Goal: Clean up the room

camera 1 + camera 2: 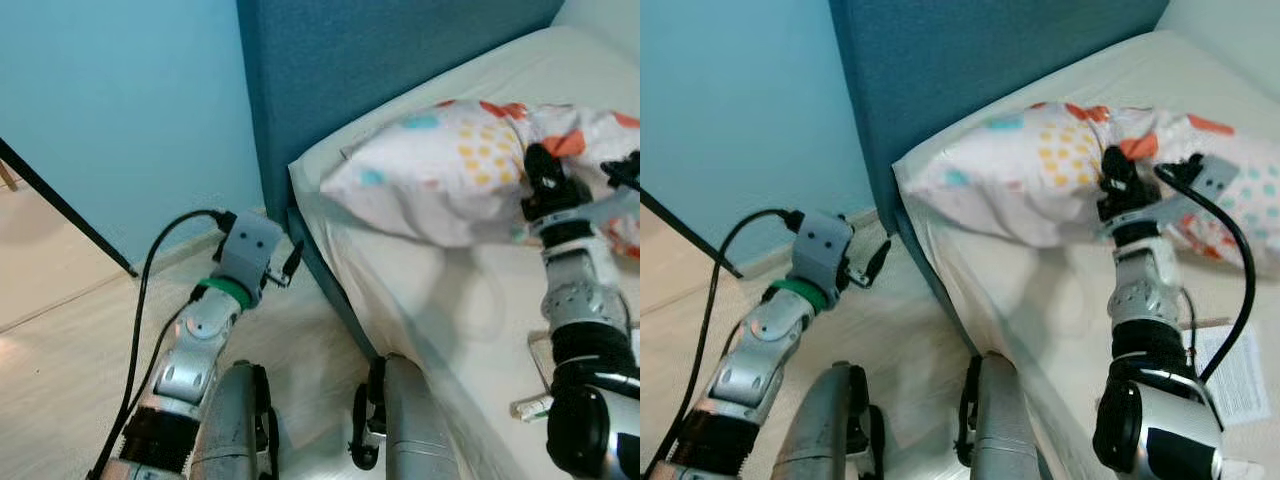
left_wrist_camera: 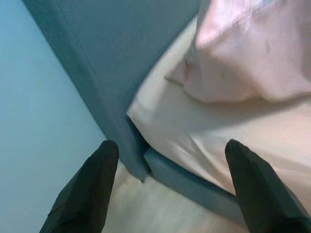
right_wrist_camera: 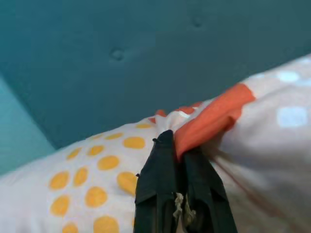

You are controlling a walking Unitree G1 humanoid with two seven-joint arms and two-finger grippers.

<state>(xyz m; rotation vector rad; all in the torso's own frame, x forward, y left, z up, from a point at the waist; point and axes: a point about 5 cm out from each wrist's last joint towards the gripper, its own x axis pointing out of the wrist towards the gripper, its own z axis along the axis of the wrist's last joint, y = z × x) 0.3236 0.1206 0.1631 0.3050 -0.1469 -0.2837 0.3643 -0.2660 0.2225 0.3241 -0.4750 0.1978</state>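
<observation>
Right pincer (image 3: 177,145) is clamped on a fold of the white pillow with orange, teal and yellow dots (image 1: 440,165), fingers pressed tight together on the fabric. The pillow lies at the head of the cream-sheeted bed (image 1: 440,300), against the teal upholstered headboard (image 1: 380,60). Left pincer (image 2: 170,155) hangs beside the bed over the pale wooden floor (image 1: 60,370), fingers wide apart, holding nothing.

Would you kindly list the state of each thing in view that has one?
White pillow with orange and blue dots: lifted at one side, pinched by the right gripper.
Right gripper: jaws shut on the pillow's fabric.
Left gripper: jaws open, holding nothing, beside the bed.
Cream-sheeted bed: sheet wrinkled.
</observation>
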